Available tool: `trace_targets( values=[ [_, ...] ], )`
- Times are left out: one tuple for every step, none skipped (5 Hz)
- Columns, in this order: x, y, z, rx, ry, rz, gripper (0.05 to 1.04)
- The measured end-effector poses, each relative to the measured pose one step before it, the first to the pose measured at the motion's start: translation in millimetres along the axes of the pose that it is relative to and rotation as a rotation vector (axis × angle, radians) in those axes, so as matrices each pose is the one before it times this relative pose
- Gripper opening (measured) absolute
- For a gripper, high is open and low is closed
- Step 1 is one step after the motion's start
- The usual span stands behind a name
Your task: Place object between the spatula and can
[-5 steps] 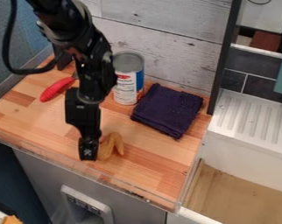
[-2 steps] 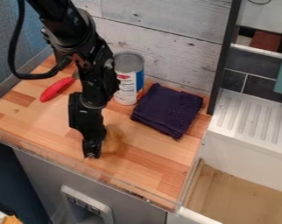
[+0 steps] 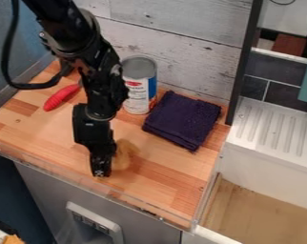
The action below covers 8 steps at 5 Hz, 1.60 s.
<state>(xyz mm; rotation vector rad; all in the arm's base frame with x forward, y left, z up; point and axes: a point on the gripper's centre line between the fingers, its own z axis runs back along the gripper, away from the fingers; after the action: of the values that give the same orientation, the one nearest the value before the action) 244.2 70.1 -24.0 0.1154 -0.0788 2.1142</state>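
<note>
Your gripper [image 3: 100, 170] hangs low at the counter [image 3: 172, 190], its opening and any grip impossible to tell, with the tan object [image 3: 123, 155] close beside it; the red-handled spatula [image 3: 59, 98] and can [image 3: 138, 88] sit wallward of it.

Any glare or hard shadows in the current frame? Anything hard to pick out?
Camera view: soft light, no hard shadows on the wooden counter; small glints on the black arm; tan object low-contrast against the wood, partly behind the gripper.
</note>
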Motion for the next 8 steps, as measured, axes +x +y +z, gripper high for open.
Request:
trace_targets(
  values=[
    [8.22,-1.25,18.92,-0.0024,0.0318,0.0701,0.53],
    [13.01,-6.42,13.92,-0.0046,0.0268,0.1309,0.53],
    [18.28,-37.43,17.76,-0.0501,0.0246,0.1595,0.53],
    [9.82,-31.95,-0.68,-0.015,0.011,0.1295,0.53],
    [-1.29,-23.58,-9.27,-0.001,-0.0233,0.0696,0.53],
    [-9.31,-13.22,-11.05,-0.0127,-0.0268,0.0351,0.53],
    [-18.03,-4.46,-13.01,-0.0038,-0.0271,-0.0114,0.53],
    [-13.81,-8.54,-10.57,0.0019,-0.0109,0.006,0.53]
  ],
)
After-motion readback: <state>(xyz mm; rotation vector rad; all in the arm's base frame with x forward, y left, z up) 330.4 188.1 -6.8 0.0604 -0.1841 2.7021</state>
